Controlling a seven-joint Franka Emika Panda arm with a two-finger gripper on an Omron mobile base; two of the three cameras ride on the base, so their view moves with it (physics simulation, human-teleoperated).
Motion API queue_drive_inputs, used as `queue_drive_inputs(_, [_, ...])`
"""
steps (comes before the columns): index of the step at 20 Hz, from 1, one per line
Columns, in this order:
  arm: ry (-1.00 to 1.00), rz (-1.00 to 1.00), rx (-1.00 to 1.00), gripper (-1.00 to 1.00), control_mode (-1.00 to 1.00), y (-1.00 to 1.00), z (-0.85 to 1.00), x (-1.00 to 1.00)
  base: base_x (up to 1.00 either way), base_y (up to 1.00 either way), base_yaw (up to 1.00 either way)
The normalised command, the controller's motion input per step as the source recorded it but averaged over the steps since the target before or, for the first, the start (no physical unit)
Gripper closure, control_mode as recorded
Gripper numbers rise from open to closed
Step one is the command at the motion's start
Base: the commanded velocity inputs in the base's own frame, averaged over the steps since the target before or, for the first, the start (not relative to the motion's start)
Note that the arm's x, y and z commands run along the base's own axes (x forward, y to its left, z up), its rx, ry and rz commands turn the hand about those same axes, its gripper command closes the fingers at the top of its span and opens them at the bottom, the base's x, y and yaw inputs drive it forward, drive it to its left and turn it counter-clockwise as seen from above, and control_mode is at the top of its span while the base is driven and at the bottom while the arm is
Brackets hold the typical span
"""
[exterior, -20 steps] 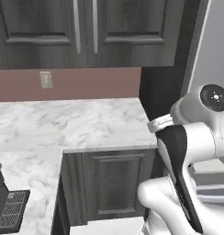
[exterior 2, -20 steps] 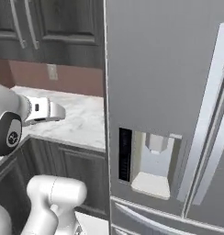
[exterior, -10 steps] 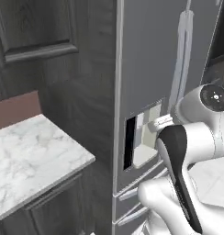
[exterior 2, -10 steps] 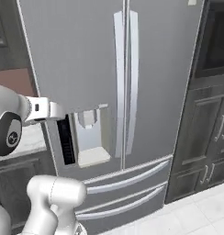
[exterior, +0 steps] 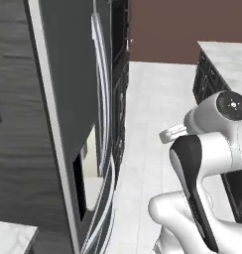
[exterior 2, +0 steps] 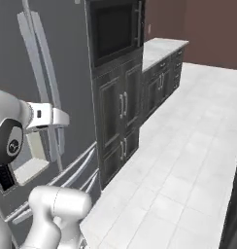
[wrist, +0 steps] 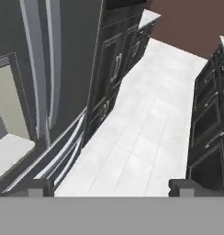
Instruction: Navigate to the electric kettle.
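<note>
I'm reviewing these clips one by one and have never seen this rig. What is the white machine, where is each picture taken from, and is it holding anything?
It is a rendered kitchen. The white machine is a robot arm on a driving base. Two cameras ride on that base, behind the arm to its left and right; the third sits on the hand, looking along the gripper, whose dark fingertips stand apart with nothing between them. The views show a grey refrigerator with a dispenser, a built-in oven over dark cabinets, a marble counter and a pale tiled floor. I cannot spot an electric kettle.
</note>
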Motion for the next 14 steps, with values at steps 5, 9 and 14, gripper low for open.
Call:
queue_drive_inputs(5, [0.0,0.0,0.0,-1.0,1.0,0.0,0.0,0.0,0.01,-0.33,-0.84])
queue_drive_inputs(9, [0.0,0.0,0.0,-1.0,1.0,0.0,0.0,0.0,0.09,-0.95,-0.52])
queue_drive_inputs(14, [0.0,0.0,0.0,-1.0,1.0,0.0,0.0,0.0,0.04,-0.99,-0.25])
